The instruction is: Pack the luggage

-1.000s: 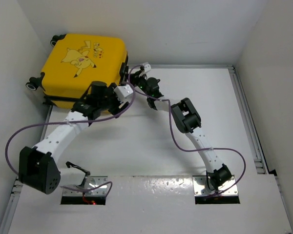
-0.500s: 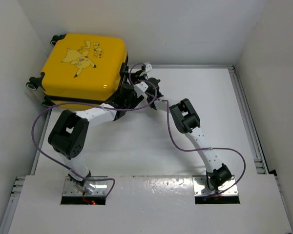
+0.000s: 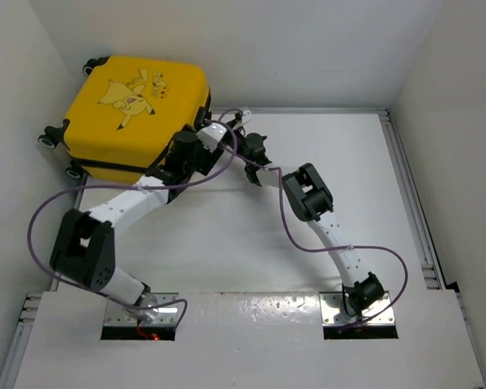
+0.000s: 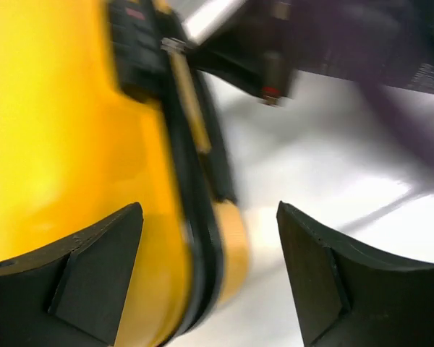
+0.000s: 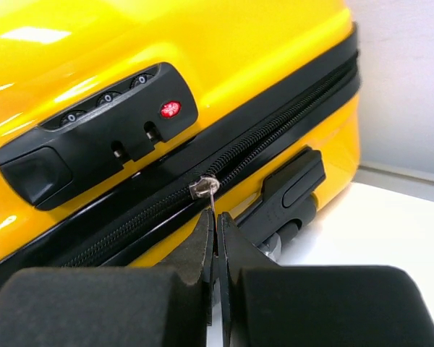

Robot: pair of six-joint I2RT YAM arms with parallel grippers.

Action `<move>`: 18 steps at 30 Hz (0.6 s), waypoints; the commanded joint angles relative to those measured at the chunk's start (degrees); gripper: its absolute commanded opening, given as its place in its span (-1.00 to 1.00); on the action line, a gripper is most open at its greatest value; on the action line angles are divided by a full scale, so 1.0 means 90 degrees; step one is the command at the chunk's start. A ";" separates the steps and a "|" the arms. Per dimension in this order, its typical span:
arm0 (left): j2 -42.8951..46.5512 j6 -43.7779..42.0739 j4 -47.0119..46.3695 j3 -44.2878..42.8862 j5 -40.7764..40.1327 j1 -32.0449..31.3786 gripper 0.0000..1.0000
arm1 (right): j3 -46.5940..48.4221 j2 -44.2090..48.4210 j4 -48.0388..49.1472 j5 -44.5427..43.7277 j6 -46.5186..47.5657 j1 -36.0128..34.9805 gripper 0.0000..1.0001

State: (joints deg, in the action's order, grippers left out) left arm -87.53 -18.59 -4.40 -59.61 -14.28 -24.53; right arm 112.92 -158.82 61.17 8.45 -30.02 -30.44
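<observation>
In the right wrist view, the right gripper (image 5: pixel 215 230) is at the bottom of the frame. It is fully closed and pinches the thin metal zipper pull (image 5: pixel 205 189) of the suitcase (image 5: pixel 239 43). Just above the pull, a black zipper seam runs across the yellow shell. Above the seam, at the left, is one black lock (image 5: pixel 94 134) with three number dials and one red button. Only this view shows these small parts clearly.

The left wrist view is blurred. The left gripper (image 4: pixel 208 230) is wide open and holds nothing. The edge of the suitcase, with its black seam, lies between the two fingers (image 4: pixel 94 275). I cannot tell if they touch it.

The top view shows the whole scene, with two arms and one suitcase. The suitcase lies closed and flat in the upper left of the frame, at the far left corner of the white worktop (image 3: pixel 348 170). It has a large cartoon (image 3: pixel 130 91) and a smaller one on its upper shell. Three black wheels (image 3: pixel 45 139) show along its left side. Both arms reach to its right side.
</observation>
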 commanded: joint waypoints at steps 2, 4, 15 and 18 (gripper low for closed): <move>0.0992 0.0277 0.1044 0.0608 -0.1451 0.1592 0.68 | -0.0642 0.0390 -0.0146 -0.0041 -0.0033 -0.0006 -1.00; 0.1577 0.0580 0.1104 0.0851 -0.0955 0.1973 0.74 | -0.0867 0.0479 -0.0078 0.0164 -0.0140 -0.0162 -1.00; 0.3406 0.1148 0.2207 -0.0739 -0.0824 0.2618 0.98 | -0.1170 0.0762 0.0098 0.0546 -0.0326 -0.1324 -1.00; 0.3699 0.1148 0.2286 -0.0808 -0.0825 0.2755 0.98 | -0.1073 0.0820 0.0010 0.0575 -0.0346 -0.1569 -1.00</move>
State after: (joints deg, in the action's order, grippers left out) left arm -56.86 -9.67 12.60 -64.84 -19.46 -1.41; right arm 103.09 -153.75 64.62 6.04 -31.70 -37.50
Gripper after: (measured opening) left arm 0.989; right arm 0.002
